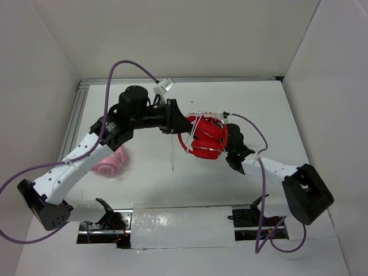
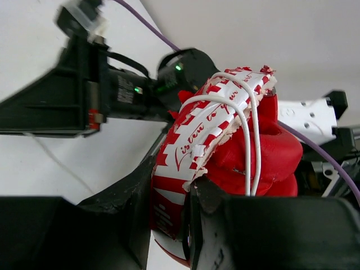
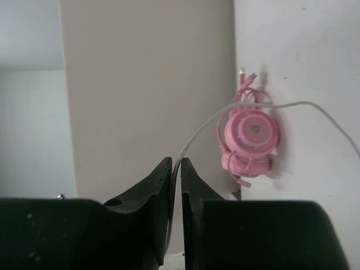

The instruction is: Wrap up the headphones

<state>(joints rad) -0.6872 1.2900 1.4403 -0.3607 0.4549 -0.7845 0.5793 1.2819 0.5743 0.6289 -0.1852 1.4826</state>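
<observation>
Headphones (image 1: 205, 140) hung over mid-table, a touch right of centre, held between both arms. Left end effector (image 1: 183, 127) reached in from the left and was clamped hard on the headband (image 2: 194, 143). Its fingers (image 2: 214, 219) were closed on either side, with the red-and-white patterned band squeezed between them. Ear cups (image 2: 264, 163) were folded together just right of that grip.

White cable (image 2: 250, 140) ran in two strands over the band and down across the cups in the left wrist view. Top view showed the same white loops across the red bundle. One loose strand also hung down on its near-left side toward the table (image 1: 201, 190). The cups hung clear of the table.

Right end effector (image 3: 175, 169) sat just right of the headphones, pointing left. Jaws were almost fully closed, only a sliver between the tips, with the white cable running loose through that sliver. From the tips the cable arced up and off to the right of the right wrist view in a smooth curve, no kinks.

Pink headphones (image 1: 111, 164) lay on the left side of the table, partly under the left arm and well apart from the red set. Their own pink cord was bundled on them. Purple harness lines (image 1: 127, 61) looped off both arms.
</observation>
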